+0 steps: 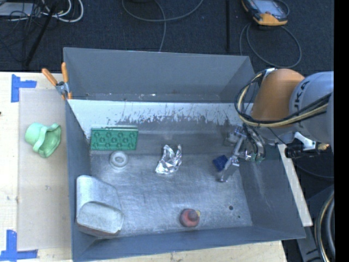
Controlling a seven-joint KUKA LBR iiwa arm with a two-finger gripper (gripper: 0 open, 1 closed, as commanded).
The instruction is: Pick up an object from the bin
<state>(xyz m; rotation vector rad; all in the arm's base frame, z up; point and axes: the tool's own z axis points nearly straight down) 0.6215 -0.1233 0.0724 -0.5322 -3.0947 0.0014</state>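
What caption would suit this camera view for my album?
Robot pincer beside a small blue object at the right of a grey bin.

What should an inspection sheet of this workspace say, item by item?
Surface: grey metal bin, its floor scuffed near the back wall.
Job's things: small blue thing right of centre, nearest the gripper; contact cannot be told.
Clutter: green studded plate at back left; pale ring in front of it; crumpled foil in the middle; reddish round thing at the front; pale folded block in the front left corner.
Grippers: gripper low in the bin's right part, beside the blue thing.
Cables: cable loops about the arm's orange cover; floor cables behind the bin.
Surroundings: light green thing outside the bin, to its left.
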